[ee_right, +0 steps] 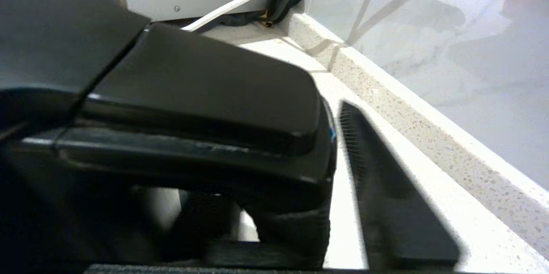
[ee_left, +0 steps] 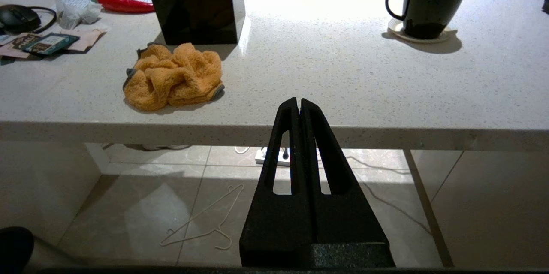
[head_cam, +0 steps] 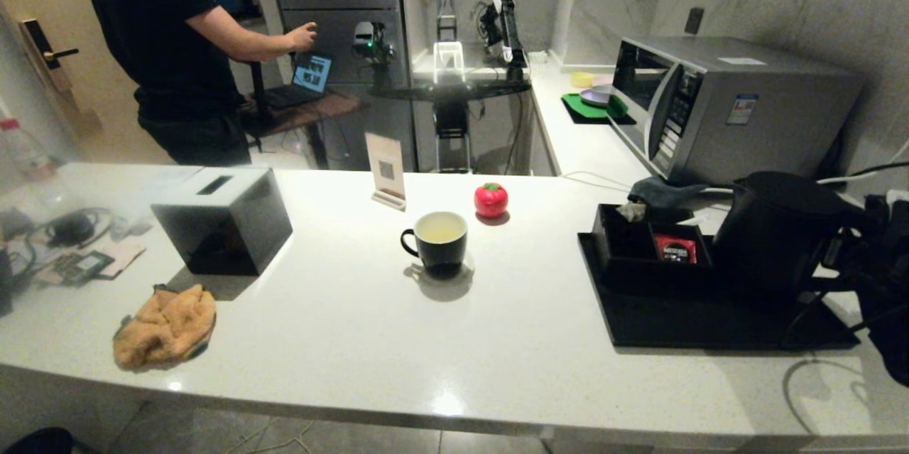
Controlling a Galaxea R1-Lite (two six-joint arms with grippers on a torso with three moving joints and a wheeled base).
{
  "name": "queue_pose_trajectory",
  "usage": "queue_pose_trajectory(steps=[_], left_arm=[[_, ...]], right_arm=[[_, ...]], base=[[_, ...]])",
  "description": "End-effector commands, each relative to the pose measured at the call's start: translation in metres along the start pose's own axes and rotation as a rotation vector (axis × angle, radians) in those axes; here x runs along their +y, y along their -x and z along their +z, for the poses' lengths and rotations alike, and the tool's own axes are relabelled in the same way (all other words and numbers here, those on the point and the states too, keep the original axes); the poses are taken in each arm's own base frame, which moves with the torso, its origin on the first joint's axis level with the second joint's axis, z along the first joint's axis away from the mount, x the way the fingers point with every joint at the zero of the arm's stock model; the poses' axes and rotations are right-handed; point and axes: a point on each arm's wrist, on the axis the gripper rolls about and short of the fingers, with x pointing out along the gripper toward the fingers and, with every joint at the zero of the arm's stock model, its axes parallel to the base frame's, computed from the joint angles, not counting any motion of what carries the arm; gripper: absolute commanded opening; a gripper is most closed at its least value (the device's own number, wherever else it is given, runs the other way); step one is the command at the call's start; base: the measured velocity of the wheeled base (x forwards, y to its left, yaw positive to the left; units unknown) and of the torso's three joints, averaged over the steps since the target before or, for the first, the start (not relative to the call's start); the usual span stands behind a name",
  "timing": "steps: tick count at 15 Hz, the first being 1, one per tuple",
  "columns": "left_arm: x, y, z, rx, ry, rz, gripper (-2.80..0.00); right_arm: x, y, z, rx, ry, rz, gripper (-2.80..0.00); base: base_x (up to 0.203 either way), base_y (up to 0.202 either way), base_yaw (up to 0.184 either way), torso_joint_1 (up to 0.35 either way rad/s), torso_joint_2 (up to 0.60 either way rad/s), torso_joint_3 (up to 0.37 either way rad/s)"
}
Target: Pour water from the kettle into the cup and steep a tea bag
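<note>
Head view entries are catalogued against one landmark, the cup point(head_cam: 439, 239). The cup is set on a pale coaster near the middle of the white counter point(head_cam: 341, 340), its handle turned toward the robot's left, and its pale inner wall is seen, with no water visible near the rim. No tea bag is seen in it. A red tomato-shaped object point(head_cam: 491, 199) is placed just behind the cup, a card stand point(head_cam: 386, 170) behind it toward the left, a black box point(head_cam: 224, 219) and an orange cloth point(head_cam: 166, 327) well off to its left. Well to the cup's right, the kettle point(head_cam: 777, 234) is stood upright on a black tray point(head_cam: 710, 319), beside a low compartment box point(head_cam: 650, 244). The right gripper point(ee_right: 339, 154) is positioned at the kettle's handle, with one finger spread clear of the handle's side and the other hidden behind it; the handle appears released, not clamped. The left gripper point(ee_left: 299, 106) is parked below the counter's front edge, fingers pressed together on nothing. Risk noted: were the right arm drawn away crookedly, a finger could catch the handle and tip the kettle. Risk noted: were the cup too full, a bag dropped in carelessly could cause overflow.
</note>
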Motion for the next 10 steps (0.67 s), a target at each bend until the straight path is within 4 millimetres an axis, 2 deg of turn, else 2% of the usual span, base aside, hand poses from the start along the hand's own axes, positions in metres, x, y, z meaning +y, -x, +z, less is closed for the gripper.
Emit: queue_pose_trajectory(steps=[1,5,10], left_arm=[[0.0,0.0,0.0,0.001,0.0,0.0,-2.8],[0.0,0.0,0.0,0.0,0.0,0.0,-2.8],[0.0,0.0,0.0,0.0,0.0,-0.001,-2.8]], right_arm=[[0.0,0.0,0.001,-0.018,-0.004,-0.005,0.0],[-0.001,0.001,0.0,-0.013,-0.002,-0.005,0.0],[-0.004,0.006,0.011,-0.036,-0.012,-0.005,0.0]], base=[[0.0,0.0,0.0,0.0,0.0,0.0],[0.0,0.0,0.0,0.0,0.0,0.0],[0.0,0.0,0.0,0.0,0.0,0.0]])
